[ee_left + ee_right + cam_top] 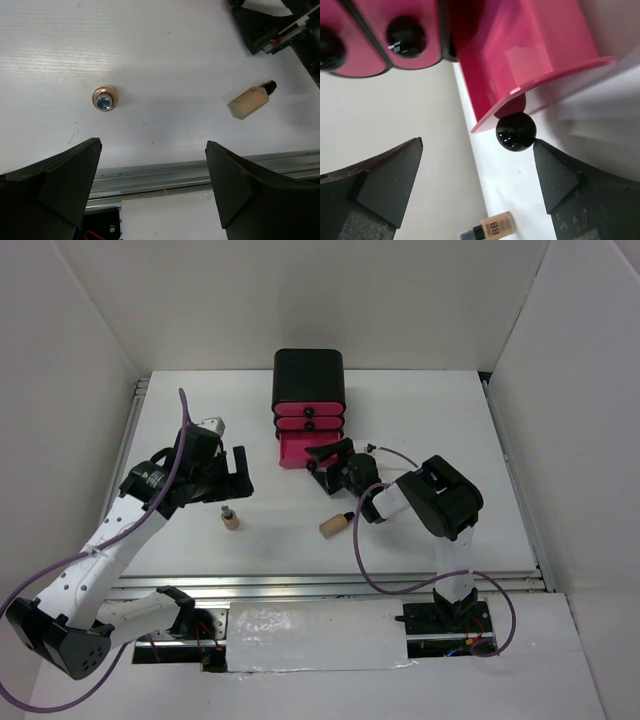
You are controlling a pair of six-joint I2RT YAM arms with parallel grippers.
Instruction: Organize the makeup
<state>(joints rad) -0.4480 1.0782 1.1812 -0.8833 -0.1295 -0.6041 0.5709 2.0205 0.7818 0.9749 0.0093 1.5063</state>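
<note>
The makeup in view is two beige bottles. One stands upright (230,518) (104,98) on the white table. The other lies on its side (335,524) (250,101) (492,227). My left gripper (243,475) (153,145) hovers open above and just behind the upright bottle, with nothing between its fingers. My right gripper (318,468) (479,145) is open at the front of the pulled-out bottom pink drawer (298,450) (530,55). The drawer's black knob (515,131) sits just off the right finger, inside the jaws, and nothing is held.
A black box (310,370) with three pink drawers stands at the back centre; its upper two drawers (395,40) are shut. White walls enclose the table on three sides. A metal rail (190,172) runs along the near edge.
</note>
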